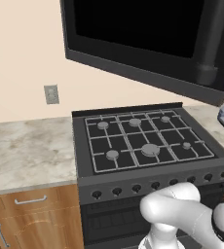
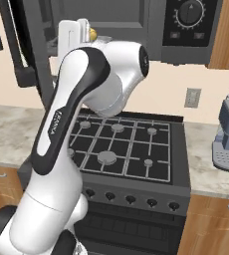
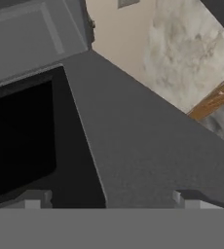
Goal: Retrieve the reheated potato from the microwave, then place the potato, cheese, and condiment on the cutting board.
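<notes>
The microwave [image 2: 136, 22] hangs over the stove, with its round knob [image 2: 191, 12] at the right. Its door [image 1: 148, 34], black with dark glass, is swung only partly open. My arm reaches up to the microwave's mouth, and my white hand [image 2: 74, 34] is at the opening. A small yellowish rounded lump, the potato [image 2: 92, 34], shows just right of the hand. In the hand view my gripper [image 3: 111, 200] is open with nothing between the fingertips [image 3: 33, 199], facing the door's grey inner face [image 3: 143, 146] and dark window. The cheese, condiment and cutting board are out of view.
A black gas stove [image 1: 143, 138] with several burners sits directly below. Marble counter [image 1: 26, 151] runs to its left over wooden drawers. A grey coffee machine [image 2: 228, 134] stands on the counter to the right. Wall outlets [image 1: 51, 94] sit above the counter.
</notes>
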